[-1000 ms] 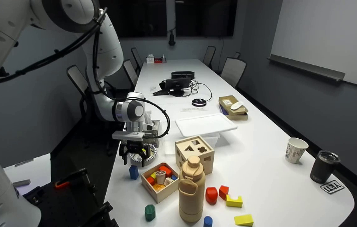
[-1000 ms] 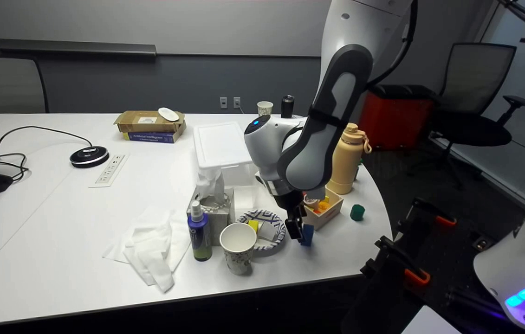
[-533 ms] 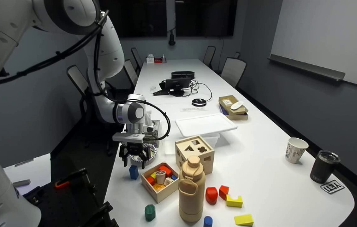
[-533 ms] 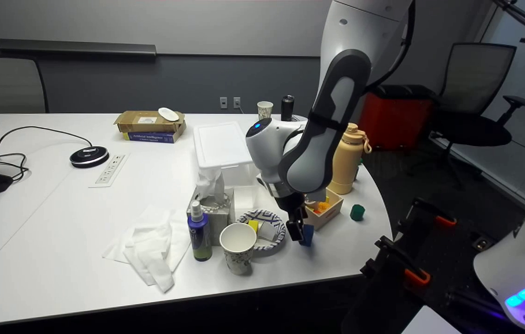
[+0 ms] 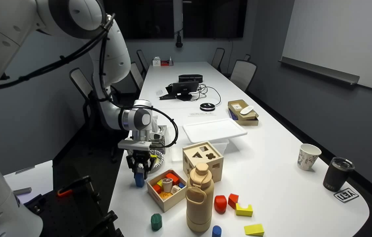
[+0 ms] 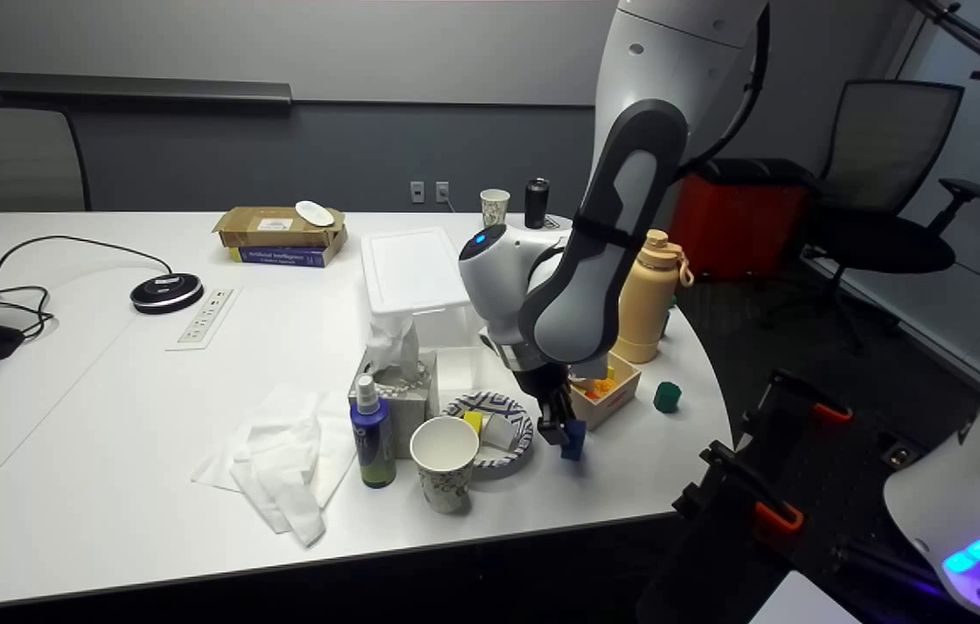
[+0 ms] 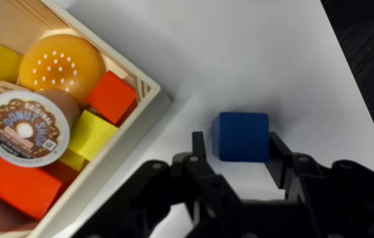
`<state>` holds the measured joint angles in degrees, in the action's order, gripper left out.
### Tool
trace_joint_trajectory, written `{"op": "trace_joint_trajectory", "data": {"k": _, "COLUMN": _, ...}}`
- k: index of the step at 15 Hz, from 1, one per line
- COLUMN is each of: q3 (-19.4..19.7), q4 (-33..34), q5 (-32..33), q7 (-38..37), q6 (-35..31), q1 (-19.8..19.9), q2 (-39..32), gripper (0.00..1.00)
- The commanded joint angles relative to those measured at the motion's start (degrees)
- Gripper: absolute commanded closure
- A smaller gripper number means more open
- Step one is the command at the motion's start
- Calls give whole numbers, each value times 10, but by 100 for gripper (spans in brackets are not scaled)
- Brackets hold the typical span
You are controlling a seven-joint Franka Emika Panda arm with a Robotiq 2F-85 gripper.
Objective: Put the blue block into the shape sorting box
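The blue block (image 7: 243, 137) stands on the white table near its edge, and both exterior views show it too, as a small dark-blue block (image 5: 139, 182) under my fingers. My gripper (image 7: 235, 145) points down with its jaws on either side of the block, partly drawn together. In the wrist view the right finger (image 7: 277, 148) appears to meet the block's side. A strip of table shows between the left finger (image 7: 198, 143) and the block, so the jaws are open around it. The shape sorting box (image 5: 202, 160), a pale wooden cube with cut-outs, stands behind the tan bottle.
Beside the block is a low wooden tray (image 7: 134, 138) filled with coloured pieces. The tan bottle (image 5: 200, 204) stands before the sorting box. A patterned plate (image 6: 498, 400), paper cup (image 6: 444, 477), spray bottle (image 6: 373, 442) and tissue box (image 6: 407, 399) stand close to the arm.
My gripper's fingers have come closer together around the blue block, after standing wide. The arm has sunk slightly. The block appears to be in the same place.
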<state>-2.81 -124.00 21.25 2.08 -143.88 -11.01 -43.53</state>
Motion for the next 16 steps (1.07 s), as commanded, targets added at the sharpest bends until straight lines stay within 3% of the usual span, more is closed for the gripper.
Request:
{"op": "trace_joint_trajectory", "data": {"k": 1, "q3": 7, "q4": 15, "q5": -6, "q7": 14, "q6": 16, "q1": -4, "q2": -9, "gripper": 80}}
{"op": "trace_joint_trajectory", "data": {"k": 3, "q3": 8, "q4": 19, "q5": -6, "q7": 12, "q6": 22, "q1": -5, "q2": -11, "gripper": 91}}
{"op": "trace_joint_trajectory", "data": {"k": 16, "q3": -8, "q4": 80, "q5": -42, "q7": 10, "q6": 182, "q1": 7, "q2": 28, "gripper": 91}}
